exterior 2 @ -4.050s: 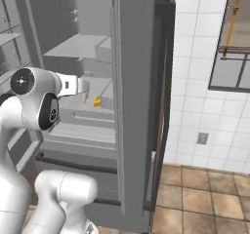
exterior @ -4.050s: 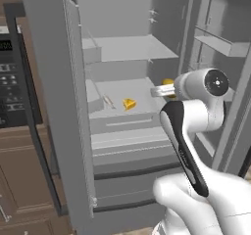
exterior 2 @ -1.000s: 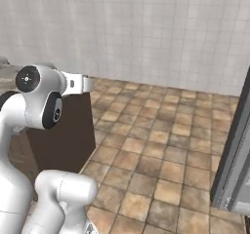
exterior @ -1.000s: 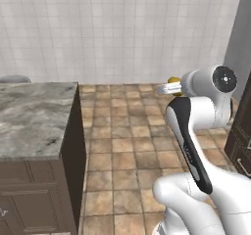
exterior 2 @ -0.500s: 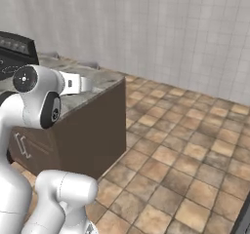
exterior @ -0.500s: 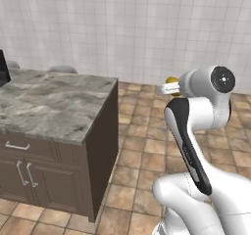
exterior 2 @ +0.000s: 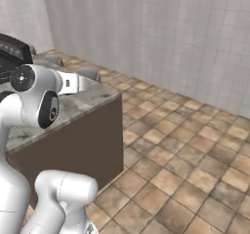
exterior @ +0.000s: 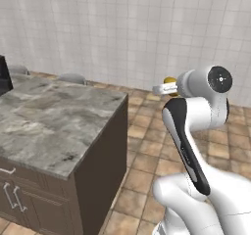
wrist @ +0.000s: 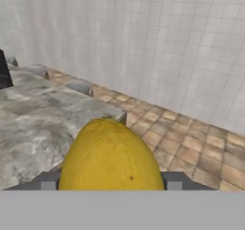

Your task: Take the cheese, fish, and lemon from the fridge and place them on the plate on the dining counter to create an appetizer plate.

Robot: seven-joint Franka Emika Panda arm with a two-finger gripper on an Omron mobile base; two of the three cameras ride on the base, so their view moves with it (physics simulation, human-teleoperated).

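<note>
My gripper [wrist: 111,183] is shut on the lemon [wrist: 112,157], a smooth yellow ball that bulges up between the two grey fingers [wrist: 45,183] in the hand view. From the left base view the lemon [exterior: 170,80] peeks out above the gripper [exterior: 164,87], held at chest height over the tiled floor. The dining counter [exterior: 49,121] with its grey marbled top lies ahead to the left, its corner [wrist: 115,114] just beyond the lemon. In the right base view the gripper [exterior 2: 90,84] reaches toward that counter [exterior 2: 78,104]. Fridge, plate, cheese and fish are out of view.
A black inset [exterior: 4,75] sits at the counter's far left. Two grey rounded stool tops [exterior: 72,77] stand behind the counter by the white tiled wall [exterior: 147,28]. Brown floor tiles [exterior 2: 185,150] spread to the right of the counter.
The whole picture has shifted only a little: the counter is still on the left, slightly larger and nearer. The lemon stays in the gripper, and the arm's pose is unchanged.
</note>
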